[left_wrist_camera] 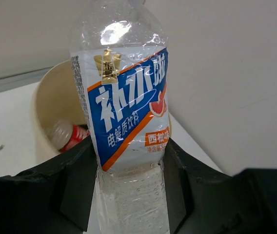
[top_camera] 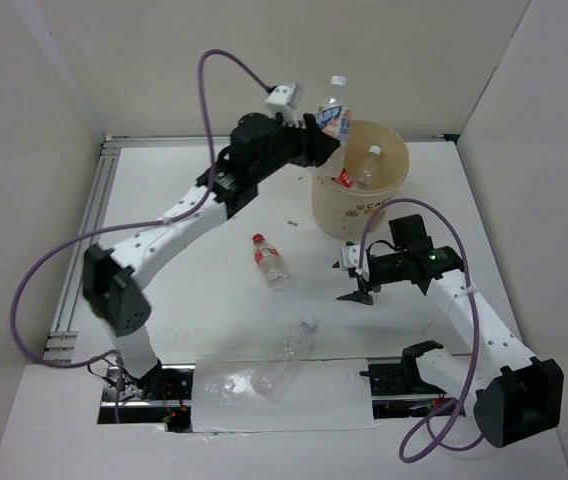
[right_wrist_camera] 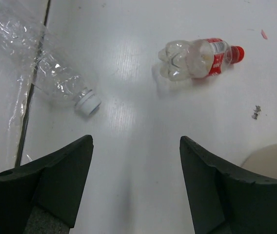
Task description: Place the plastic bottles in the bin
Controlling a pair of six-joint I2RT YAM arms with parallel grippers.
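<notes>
Bottle (left_wrist_camera: 128, 122) with a blue label, clamped in the left gripper (top_camera: 326, 133) at the bin's (top_camera: 359, 205) far-left rim, could glance off and fall outside if released here, while the right gripper (top_camera: 359, 285) hangs spread near the bin.

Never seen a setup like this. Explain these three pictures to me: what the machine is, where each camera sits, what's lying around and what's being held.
Two robot arms are bolted at the near edge of a white table. One picture looks down from above; the other two come from cameras on each wrist. The left end effector grips a blue-labelled bottle near the tan bin, which already holds bottles. The right end effector is open and empty above the table. A red-capped bottle and a clear white-capped bottle lie on the table.
</notes>
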